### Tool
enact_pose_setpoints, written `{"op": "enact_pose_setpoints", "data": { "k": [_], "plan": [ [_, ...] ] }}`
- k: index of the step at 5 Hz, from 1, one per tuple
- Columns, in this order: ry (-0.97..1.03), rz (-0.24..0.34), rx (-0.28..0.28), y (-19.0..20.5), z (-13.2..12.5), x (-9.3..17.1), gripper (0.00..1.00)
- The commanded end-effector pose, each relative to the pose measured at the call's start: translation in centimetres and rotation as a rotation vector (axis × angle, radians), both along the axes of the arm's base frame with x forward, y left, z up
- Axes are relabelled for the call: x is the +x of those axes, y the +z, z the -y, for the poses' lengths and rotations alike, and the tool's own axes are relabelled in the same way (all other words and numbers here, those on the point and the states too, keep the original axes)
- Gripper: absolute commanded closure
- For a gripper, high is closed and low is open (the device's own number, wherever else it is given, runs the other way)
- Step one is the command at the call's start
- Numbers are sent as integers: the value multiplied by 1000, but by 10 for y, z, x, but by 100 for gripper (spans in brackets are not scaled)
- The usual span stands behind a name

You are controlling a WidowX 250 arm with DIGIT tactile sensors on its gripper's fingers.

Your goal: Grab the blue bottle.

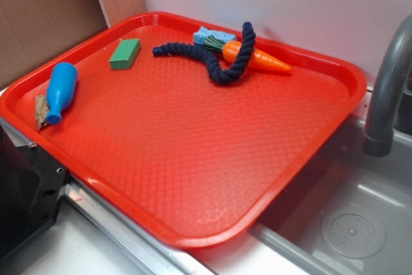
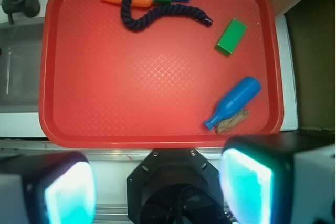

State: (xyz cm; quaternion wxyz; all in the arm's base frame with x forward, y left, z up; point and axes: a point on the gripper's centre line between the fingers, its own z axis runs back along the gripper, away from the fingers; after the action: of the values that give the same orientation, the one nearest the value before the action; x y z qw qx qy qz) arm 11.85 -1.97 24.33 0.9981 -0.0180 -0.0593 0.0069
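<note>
The blue bottle (image 1: pixel 60 90) lies on its side at the left edge of the red tray (image 1: pixel 193 152), neck toward the near rim, beside a small brown piece (image 1: pixel 41 111). In the wrist view the bottle (image 2: pixel 234 102) lies at the tray's lower right, neck pointing down-left. My gripper (image 2: pixel 157 192) hangs high above the robot base, outside the tray's near rim (image 2: pixel 157 141). Its fingers (image 2: pixel 247 187) stand wide apart with nothing between them. The gripper does not show in the exterior view.
A green block (image 1: pixel 125 53), a dark navy rope (image 1: pixel 219 56), an orange toy carrot (image 1: pixel 256 58) and a light blue sponge (image 1: pixel 214 35) lie at the tray's far side. A grey faucet (image 1: pixel 389 88) and a sink (image 1: pixel 347 223) are to the right. The black robot base (image 2: pixel 176 187) sits below the gripper.
</note>
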Motion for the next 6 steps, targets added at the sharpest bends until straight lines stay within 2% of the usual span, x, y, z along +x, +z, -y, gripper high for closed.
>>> {"op": "enact_pose_setpoints", "data": {
  "k": [1, 2, 3, 4, 5, 6],
  "plan": [
    [0, 0, 0, 0, 0, 0, 0],
    [242, 11, 1, -50, -50, 11, 0],
    [373, 51, 14, -82, -102, 16, 0],
    [513, 72, 28, -126, -134, 20, 0],
    [550, 26, 3, -173, -145, 25, 0],
    [554, -18, -22, -201, -145, 29, 0]
  ]
}}
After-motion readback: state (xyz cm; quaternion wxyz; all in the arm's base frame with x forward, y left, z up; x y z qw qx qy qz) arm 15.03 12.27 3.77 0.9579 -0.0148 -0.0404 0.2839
